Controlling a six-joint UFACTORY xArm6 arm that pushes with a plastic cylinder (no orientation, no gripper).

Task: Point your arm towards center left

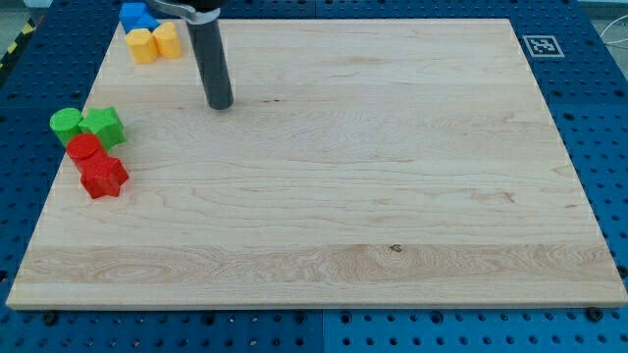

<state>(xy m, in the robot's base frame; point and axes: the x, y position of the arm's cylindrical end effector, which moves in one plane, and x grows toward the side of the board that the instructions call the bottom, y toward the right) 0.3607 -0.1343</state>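
Note:
My tip point(219, 103) rests on the wooden board point(343, 196) near the view's upper left, with no block touching it. To its left lie a green cylinder point(66, 125) and a green star-like block point(103, 126) at the board's left edge. Just below them sit a red cylinder point(84, 149) and a red star-like block point(103, 176). Above and left of the tip are two yellow blocks point(142, 45) point(167, 40) and blue blocks point(137, 15) at the top left corner.
A black-and-white marker tag point(541, 45) sits at the board's top right corner. Blue perforated table point(608, 118) surrounds the board.

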